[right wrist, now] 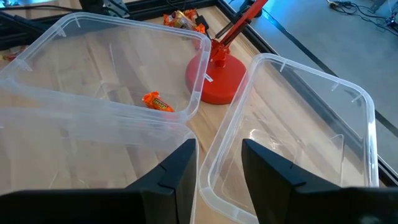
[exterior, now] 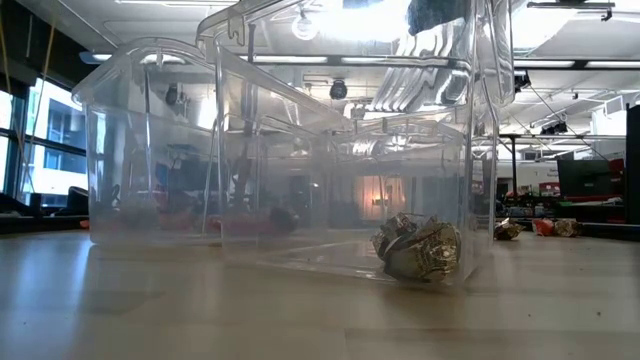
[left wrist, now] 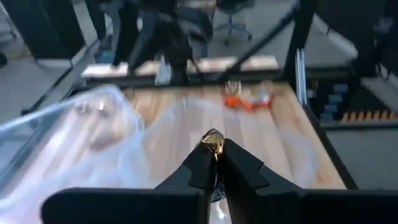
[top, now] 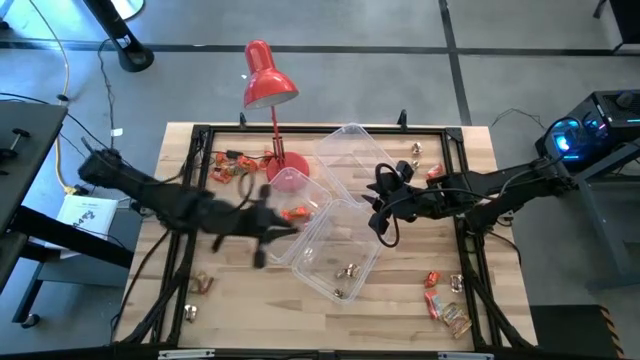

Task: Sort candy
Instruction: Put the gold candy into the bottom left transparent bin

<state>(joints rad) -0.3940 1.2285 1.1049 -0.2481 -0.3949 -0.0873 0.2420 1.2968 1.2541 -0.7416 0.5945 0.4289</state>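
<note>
While the high view blurs the left gripper [top: 268, 232] at centre-left of the frame, beside the near clear plastic tub [top: 335, 255], the left wrist view shows what it cannot: the two dark fingers [left wrist: 200, 168] pinched together on a small gold-wrapped candy [left wrist: 213, 142].

Left of centre in the high view, red-orange wrapped candies [top: 232, 166] lie scattered by the round base of the red desk lamp [top: 270, 85], and a few gold pieces [top: 203, 284] sit at lower left on the pale wooden slat table [top: 405, 290]. Three clear tubs cluster mid-frame: one orange candy [top: 295, 212] lies in the middle tub [top: 305, 195], gold candies [top: 349, 270] in the near one.

The low view, level with the tabletop, shows the crumpled gold-silver wrappers [exterior: 417, 249] heaped against the tub wall, with more candies [exterior: 545, 227] at far right on the wood.

The right wrist view shows that arm's fingers [right wrist: 177, 171] spread apart above the rims where two tubs meet, the orange candy [right wrist: 157, 101] in one tub and the far clear tub [right wrist: 298, 137] bare; in the high view the right gripper [top: 385, 222] hangs right of centre. Further candies [top: 446, 305] lie at lower right.

Beyond the table, grey floor and a blue-lit device [top: 580, 130] at the right edge; the low view shows ceiling lights.
</note>
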